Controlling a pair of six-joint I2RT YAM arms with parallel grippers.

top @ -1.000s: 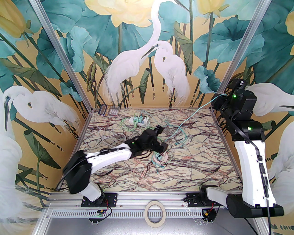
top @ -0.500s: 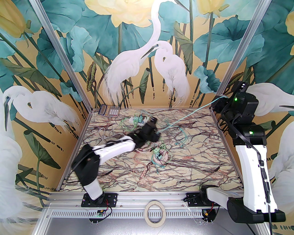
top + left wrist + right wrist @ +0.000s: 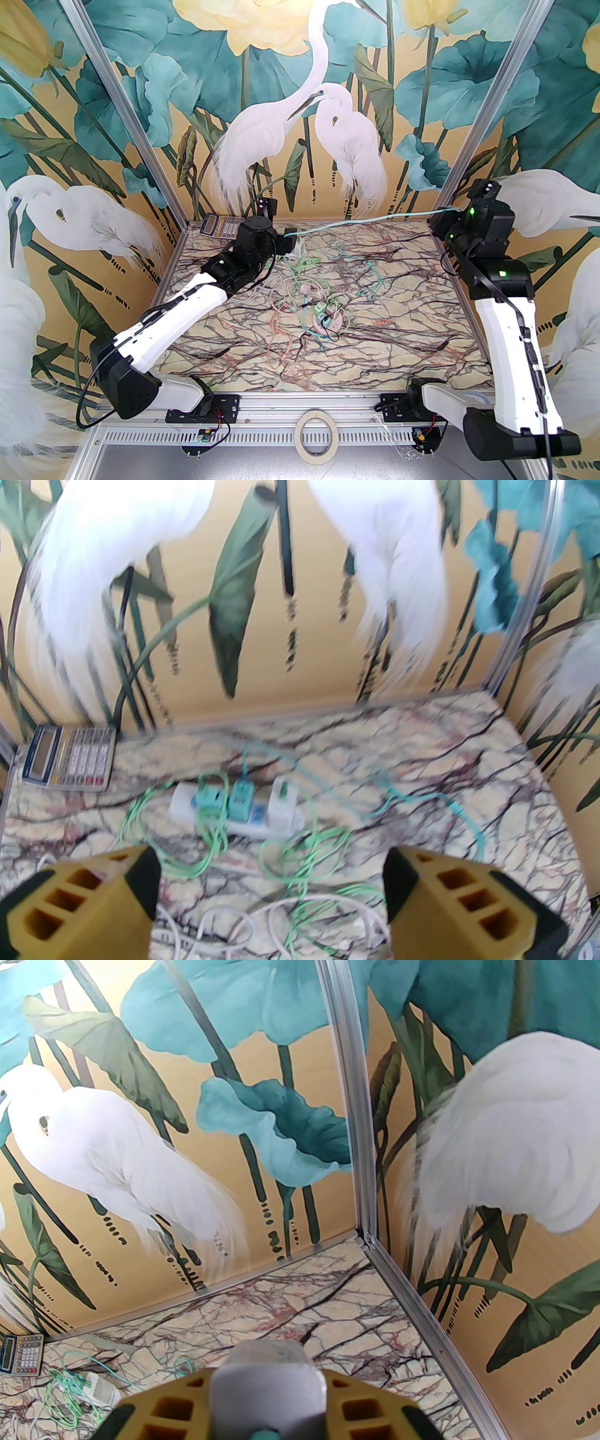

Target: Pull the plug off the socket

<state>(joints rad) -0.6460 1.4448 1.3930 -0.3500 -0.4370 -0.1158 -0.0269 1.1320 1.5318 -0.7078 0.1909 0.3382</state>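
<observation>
Left gripper (image 3: 272,902) spread empty; right gripper (image 3: 267,1410) clamping white plastic plug (image 3: 267,1372). Seated teal plastic plug (image 3: 241,801): likely rigid, light, tight; pinch its sides.

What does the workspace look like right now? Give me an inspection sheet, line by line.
Surface: marble-pattern table, level, no spills seen.
Job's things: white power strip at far left with three seated plugs, two teal and one white; held plug, white, off the table at far right.
Clutter: calculator in the far left corner; loose green plug mid-table; tape roll on the front plate.
Grippers: left gripper open, hovering short of the strip; right gripper shut on the held plug.
Cables: teal cable stretched from the right gripper toward the left arm; green, white and pink cord loops tangled mid-table.
Surroundings: heron mural walls, aluminium frame post.
</observation>
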